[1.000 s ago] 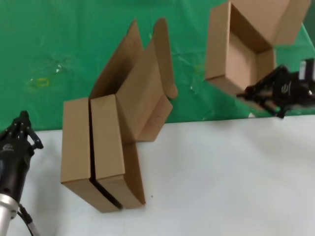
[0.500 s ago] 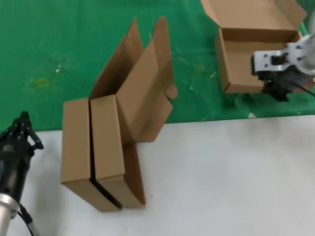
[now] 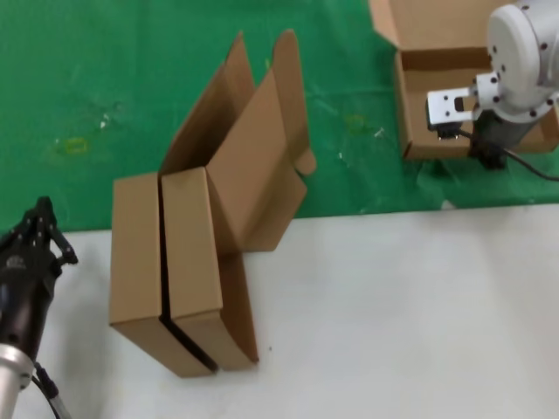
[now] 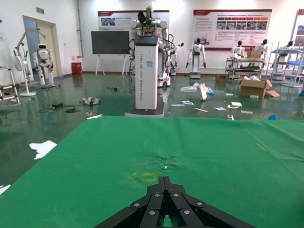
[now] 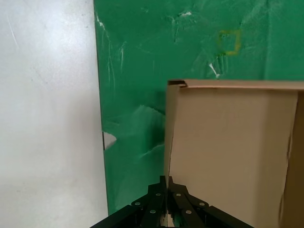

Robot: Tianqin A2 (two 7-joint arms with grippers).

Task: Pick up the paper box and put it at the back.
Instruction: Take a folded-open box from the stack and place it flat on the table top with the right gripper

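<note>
The paper box (image 3: 417, 113), brown cardboard with its lid folded open, sits level at the back right on the green cloth (image 3: 131, 78). My right gripper (image 3: 486, 159) points down over the box's near wall. In the right wrist view the right gripper (image 5: 166, 183) is shut on the thin edge of that wall, with the paper box (image 5: 232, 147) on one side and the green cloth (image 5: 133, 71) on the other. My left gripper (image 3: 39, 208) is parked at the left edge over the white tabletop. In its wrist view the left gripper (image 4: 164, 180) is shut on nothing.
Two other brown boxes (image 3: 135, 262) (image 3: 192, 253) stand side by side across the cloth's front edge, their raised lids (image 3: 253, 166) leaning back over the cloth. The white tabletop (image 3: 393, 305) lies in front. The cloth is wrinkled near the box (image 5: 142, 123).
My right arm carried the paper box from a tilted, lifted pose back and to the right, levelled it and lowered it to the green cloth. The left arm stayed still.
</note>
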